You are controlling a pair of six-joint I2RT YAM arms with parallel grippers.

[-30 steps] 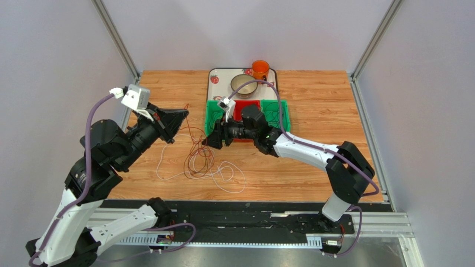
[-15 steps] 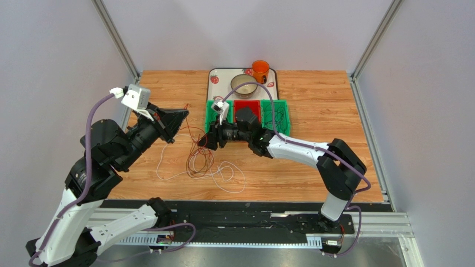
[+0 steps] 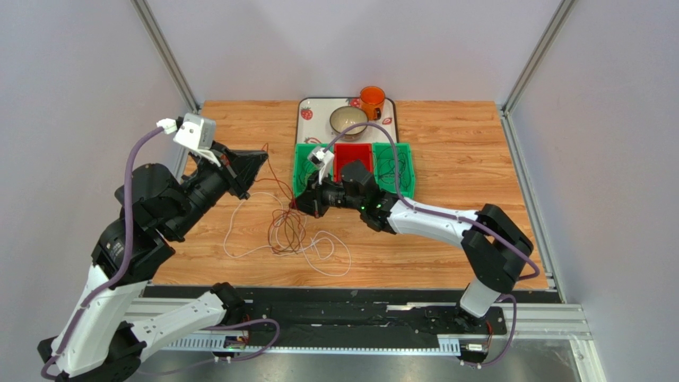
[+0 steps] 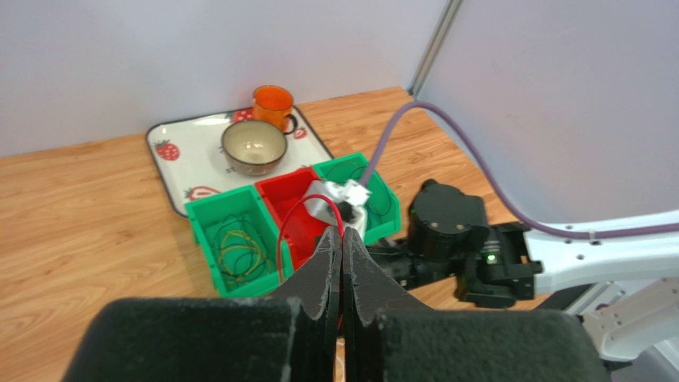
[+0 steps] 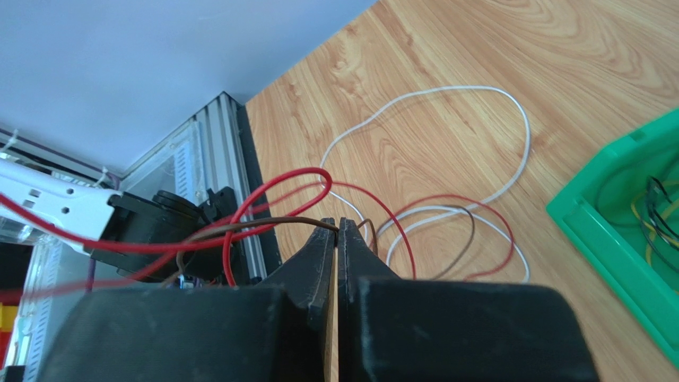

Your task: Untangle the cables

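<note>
The cables lie as a tangle of red, brown and white loops on the wooden table between my two arms. My left gripper is raised at the left of the tangle. In its wrist view this gripper is shut on a red cable that arcs up out of its tips. My right gripper is raised at the tangle's right edge. There the right gripper is shut on a brown cable, with red cable and white cable loops beyond it.
Behind the right arm stand green bins on either side of a red bin; one green bin holds yellow and dark cables. Further back a tray carries a bowl and an orange mug.
The right gripper was open and has shut on the brown cable at the tangle's edge. The left gripper, still shut on the red cable, has moved slightly.
</note>
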